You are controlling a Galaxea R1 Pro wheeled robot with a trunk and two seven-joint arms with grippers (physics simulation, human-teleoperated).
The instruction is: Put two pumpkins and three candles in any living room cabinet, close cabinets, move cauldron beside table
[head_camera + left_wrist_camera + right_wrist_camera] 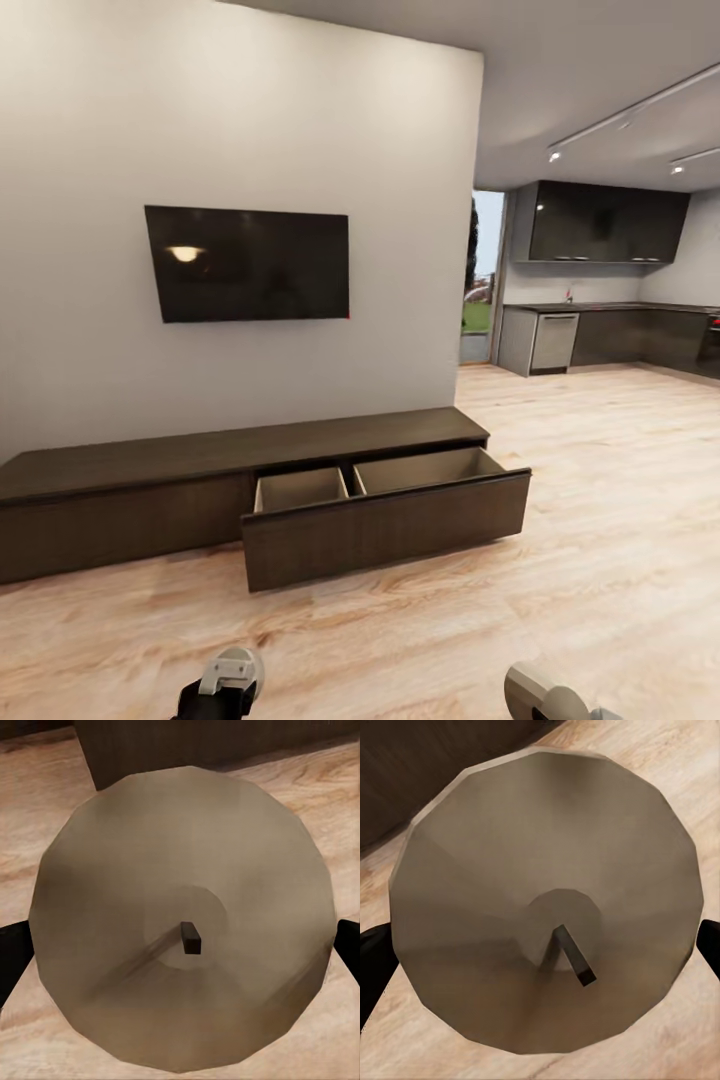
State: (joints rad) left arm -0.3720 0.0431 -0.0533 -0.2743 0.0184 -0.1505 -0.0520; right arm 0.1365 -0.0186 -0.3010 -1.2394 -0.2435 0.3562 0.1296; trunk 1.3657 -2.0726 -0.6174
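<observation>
We carry a candle (184, 919) clamped in our left gripper (180, 945) and a second candle (547, 915) clamped in our right gripper (540, 945), both low before the cabinet (230, 450). Its drawer (385, 510) stands pulled open toward us, pale compartments bare, ready to take them.

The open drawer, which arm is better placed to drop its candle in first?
Probably the left: its candle sits below the open drawer, whose front shows beyond the candle at the left wrist. The right candle lies further right.
</observation>
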